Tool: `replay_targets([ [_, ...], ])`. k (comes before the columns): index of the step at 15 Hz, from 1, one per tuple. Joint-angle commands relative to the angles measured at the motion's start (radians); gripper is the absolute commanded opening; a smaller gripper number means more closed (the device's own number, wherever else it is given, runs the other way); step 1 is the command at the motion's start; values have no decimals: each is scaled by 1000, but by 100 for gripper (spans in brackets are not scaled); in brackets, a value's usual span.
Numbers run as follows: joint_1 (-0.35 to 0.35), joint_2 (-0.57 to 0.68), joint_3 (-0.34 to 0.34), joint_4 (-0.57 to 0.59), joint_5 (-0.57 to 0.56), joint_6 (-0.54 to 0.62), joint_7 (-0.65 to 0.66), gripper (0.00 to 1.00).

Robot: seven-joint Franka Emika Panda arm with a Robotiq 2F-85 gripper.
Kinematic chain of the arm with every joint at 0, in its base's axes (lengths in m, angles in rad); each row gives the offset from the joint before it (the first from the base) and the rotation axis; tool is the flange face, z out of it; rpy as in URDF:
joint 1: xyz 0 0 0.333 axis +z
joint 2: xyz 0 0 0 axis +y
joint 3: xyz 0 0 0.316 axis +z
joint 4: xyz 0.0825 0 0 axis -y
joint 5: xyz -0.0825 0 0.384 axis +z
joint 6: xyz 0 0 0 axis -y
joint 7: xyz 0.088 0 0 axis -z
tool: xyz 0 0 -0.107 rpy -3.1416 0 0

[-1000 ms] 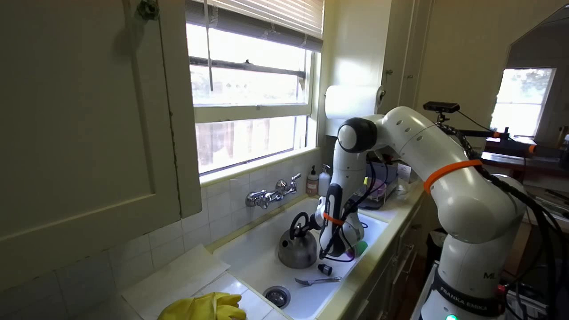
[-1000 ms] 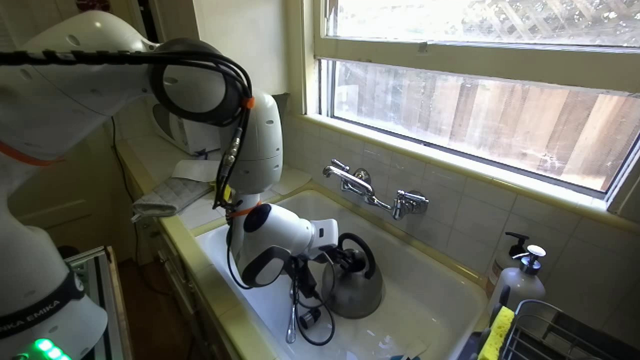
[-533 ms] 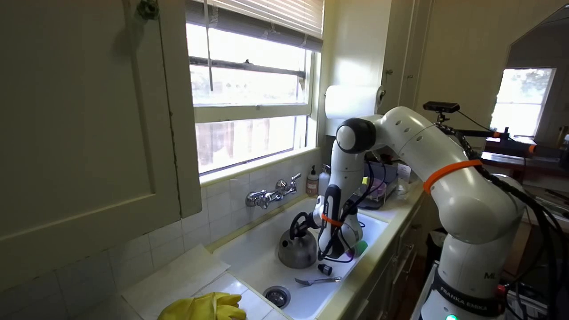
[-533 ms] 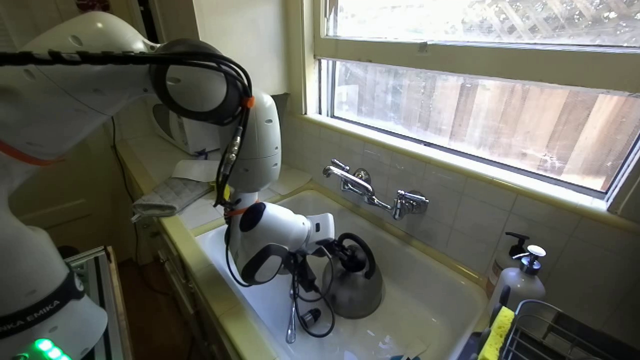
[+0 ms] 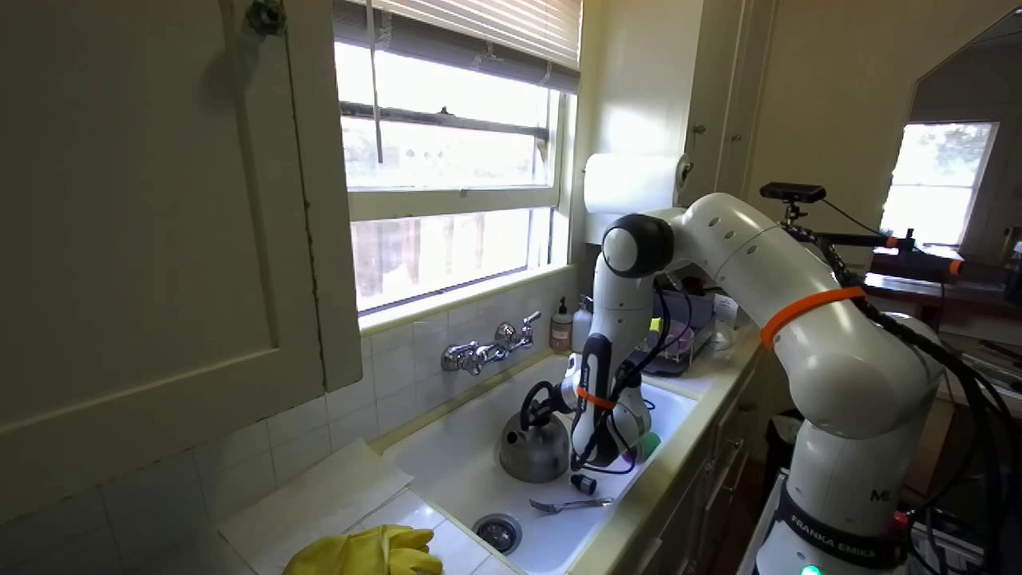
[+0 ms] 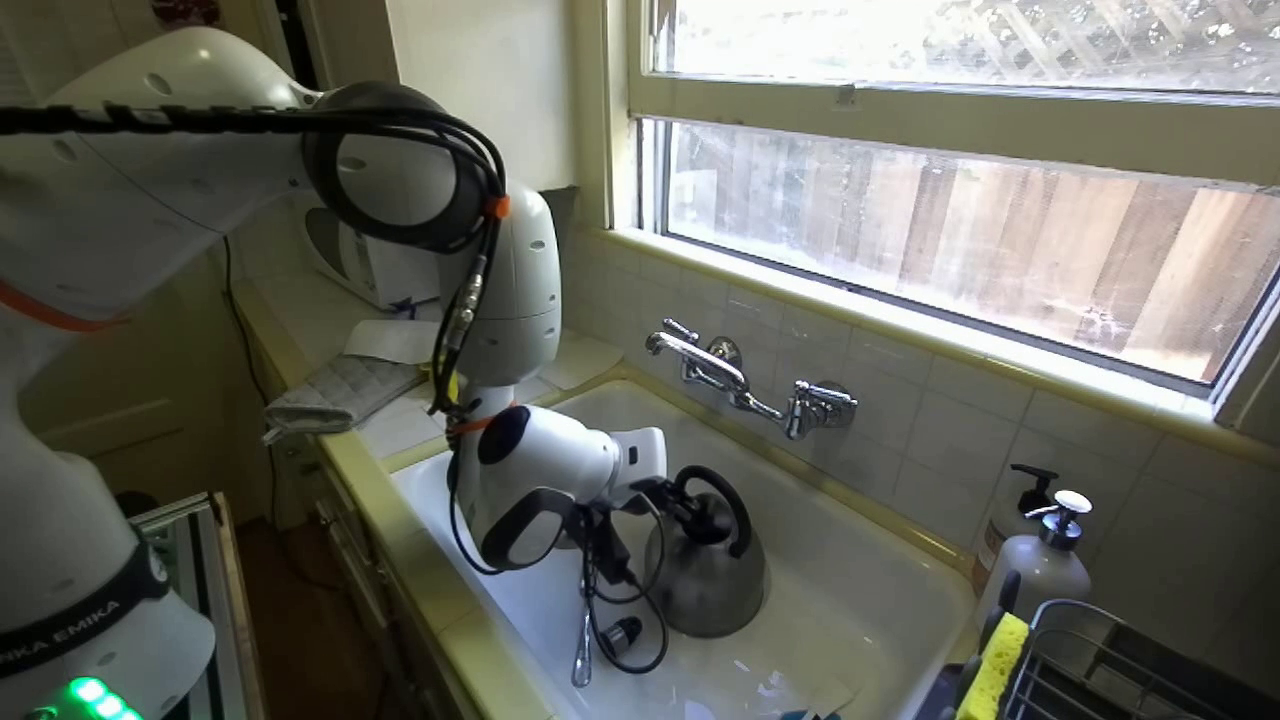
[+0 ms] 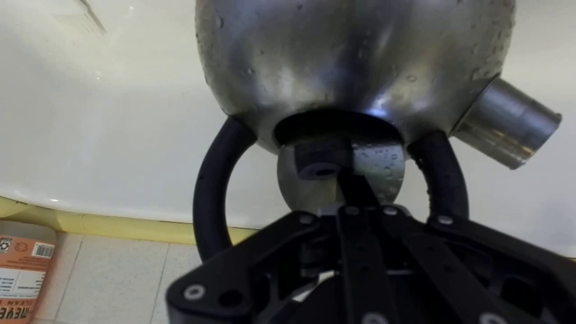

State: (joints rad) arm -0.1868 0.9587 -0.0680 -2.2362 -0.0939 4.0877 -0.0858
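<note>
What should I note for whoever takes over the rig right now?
Gripper: shut, beside the black knob; whether it holds anything is unclear.
Things: kettle upright in the sink, lid apparently raised from the dark opening; fork nearby.
Done: gripper at the lid, jaws shut.
Left: I'd probably check for a grip before moving.

Hand [image 7: 355,186] slightly nearer the drain [image 5: 497,533]

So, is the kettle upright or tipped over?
Upright: in both exterior views the kettle sits base-down in the sink, its black handle arching over the top.
</note>
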Motion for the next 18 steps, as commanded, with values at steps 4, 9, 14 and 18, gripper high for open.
replay_targets([
  [4, 17, 27, -14, 37, -2, 16, 12, 0],
  [9, 27, 39, -14, 59, -4, 9, 8, 0],
  [14, 36, 55, -15, 75, -15, -17, 5, 0],
  [18, 33, 46, -15, 64, -26, -14, 7, 0],
])
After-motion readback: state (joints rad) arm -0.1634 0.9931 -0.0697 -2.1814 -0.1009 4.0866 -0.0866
